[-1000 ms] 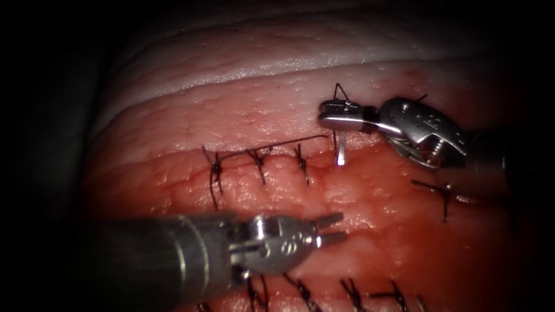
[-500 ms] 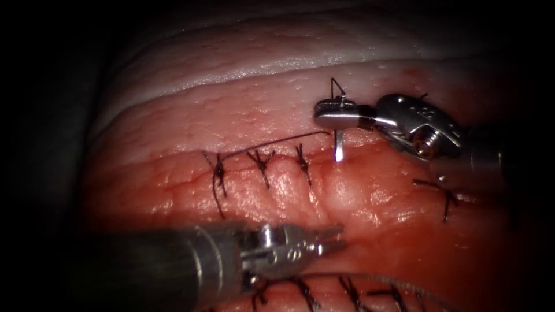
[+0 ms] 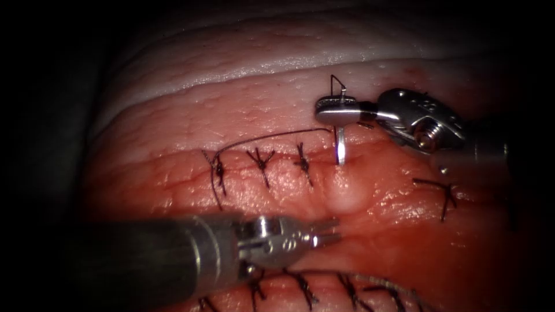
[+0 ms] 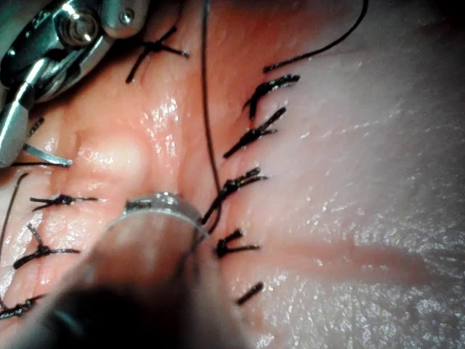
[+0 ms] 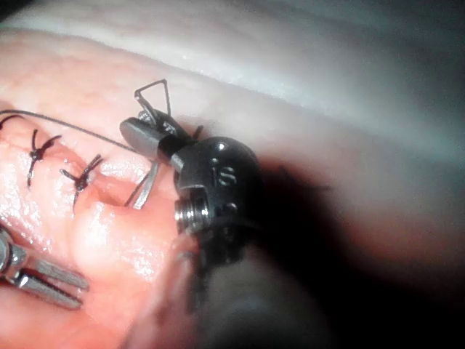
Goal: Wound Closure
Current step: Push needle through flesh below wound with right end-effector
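Observation:
My right tool [image 3: 337,111] is shut on the curved needle [image 3: 341,147] near its tail, just above the cut [image 3: 324,167]. The needle hangs down and its tip meets the tissue [image 3: 243,115] at the cut's unstitched gap, right of three stitches [image 3: 261,162]. A mound of tissue [image 3: 345,196] bulges below the tip. Dark thread [image 3: 272,136] runs from the needle's tail leftward to the far-left stitch. My left tool [image 3: 328,229] lies low across the tissue, jaws slightly open and holding nothing. The right wrist view shows the right tool [image 5: 145,132], the needle [image 5: 144,187] and the left tool [image 5: 45,277].
One stitch [image 3: 445,196] lies right of the needle. A second row of stitches [image 3: 347,286] runs along the near edge under the left shaft. Pale fat [image 3: 277,58] rims the far side. In the left wrist view a thread [image 4: 207,109] crosses the tissue beside several stitches [image 4: 251,134].
The right tool has shifted slightly and turned the needle further down into the cut; the tissue below it has bulged. The thread's arc has risen. The left tool is at about the same height.

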